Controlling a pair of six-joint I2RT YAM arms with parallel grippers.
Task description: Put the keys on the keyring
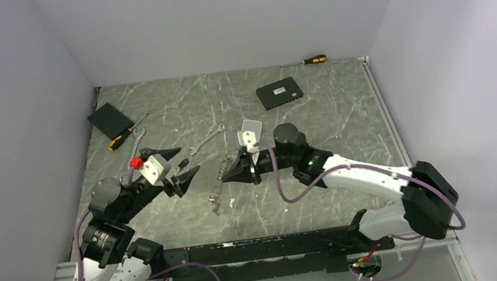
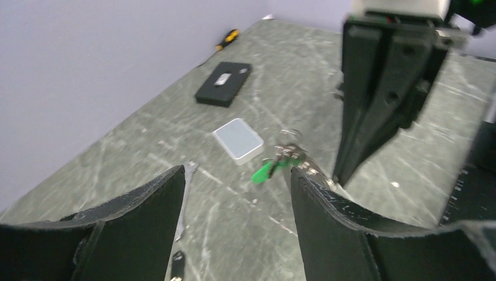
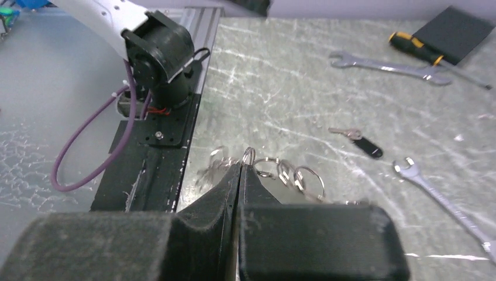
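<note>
Right gripper (image 1: 225, 178) sits well above the middle of the table (image 1: 344, 136), and in its own wrist view the two fingers (image 3: 222, 193) are pressed flat together with no gap between them. The keyring (image 3: 275, 170) fans out as a cluster of thin wire loops right at those fingertips, and one small loop rises straight from the seam, so it looks pinched there. From the left wrist view the keys (image 2: 288, 151) hang in the air from the right gripper's tip, with a green tag (image 2: 264, 171) hanging among them. A separate key with a black tag (image 3: 362, 142) lies flat on the table, apart from the loops, and a wrench (image 3: 445, 202) rests a little beyond it. Over on the other side, the left gripper (image 1: 189, 158) hangs with its jaws spread wide and nothing between them, pointed toward the bunch and well short of it. A pale flat card (image 2: 238, 139) lies near the keys.
</note>
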